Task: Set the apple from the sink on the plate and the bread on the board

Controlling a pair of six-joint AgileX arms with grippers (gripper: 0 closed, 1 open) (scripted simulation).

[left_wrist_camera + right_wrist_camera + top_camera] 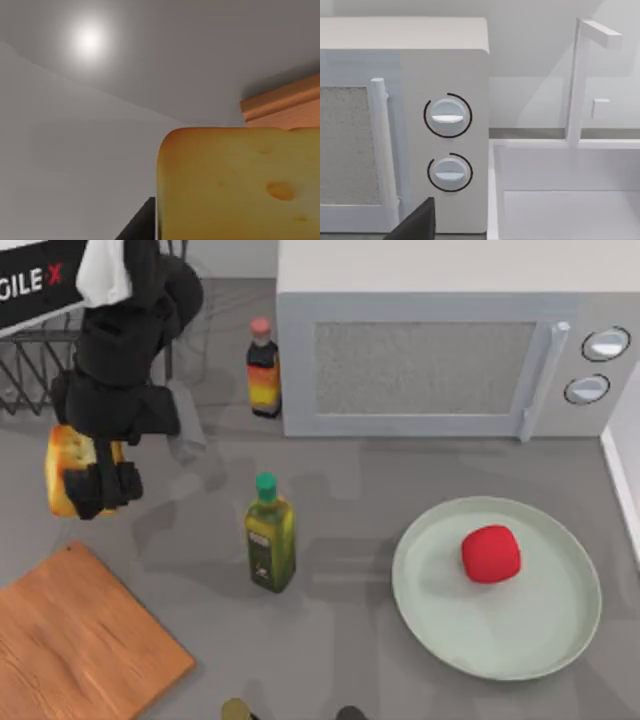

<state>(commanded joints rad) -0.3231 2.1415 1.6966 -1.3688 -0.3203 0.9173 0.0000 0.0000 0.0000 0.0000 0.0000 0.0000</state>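
My left gripper (100, 488) is shut on the golden, brown-crusted bread (66, 468) and holds it over the grey table, just beyond the far corner of the orange-brown board (80, 645). In the left wrist view the bread (240, 185) is close up, with the board's edge (285, 102) behind it. The red apple (490, 553) rests on the pale green plate (540, 640) at the right, a little off its centre. The white sink (625, 475) lies at the right edge. A dark part of my right gripper (415, 225) faces the microwave and the sink (560, 200).
A white microwave (450, 350) stands at the back. A red-capped sauce bottle (263, 370) is beside it, and a green oil bottle (270, 540) stands mid-table between board and plate. A wire rack (30, 360) is at the back left. A tap (577, 80) rises over the sink.
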